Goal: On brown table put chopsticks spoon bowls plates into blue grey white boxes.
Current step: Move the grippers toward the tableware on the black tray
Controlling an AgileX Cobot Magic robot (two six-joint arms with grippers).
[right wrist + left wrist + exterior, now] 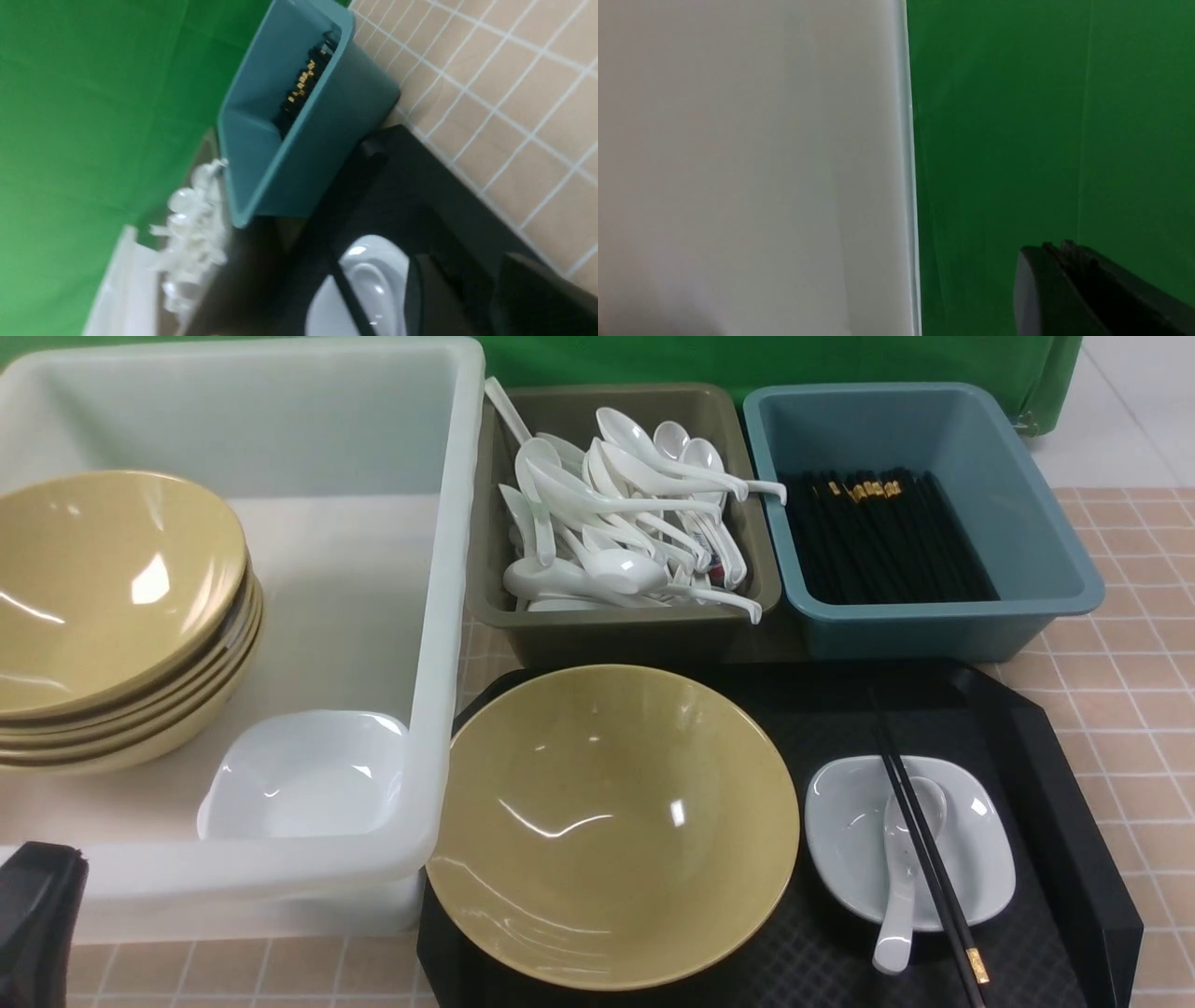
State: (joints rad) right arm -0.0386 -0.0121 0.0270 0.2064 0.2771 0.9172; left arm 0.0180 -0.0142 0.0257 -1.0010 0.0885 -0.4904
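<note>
On the black tray (1055, 784) stand a yellow bowl (611, 821) and a white plate (840, 840). A white spoon (901, 896) lies in the plate and black chopsticks (936, 868) lie across it. The white box (448, 616) holds stacked bowls (103, 588) and a plate (299, 775). Spoons fill the grey box (607, 635); chopsticks fill the blue box (934, 625). My right gripper (465, 259) is open and empty, held in the air away from the plate (327, 303) with its spoon (373, 275). My left gripper (1057, 246) is shut and empty, next to the white box's wall (738, 163).
The brown table (1130, 663) shows bare tiles to the right of the tray and the blue box (317, 154). A green backdrop (747, 359) hangs behind the boxes. A dark part of my left arm (37, 915) sits at the near left corner.
</note>
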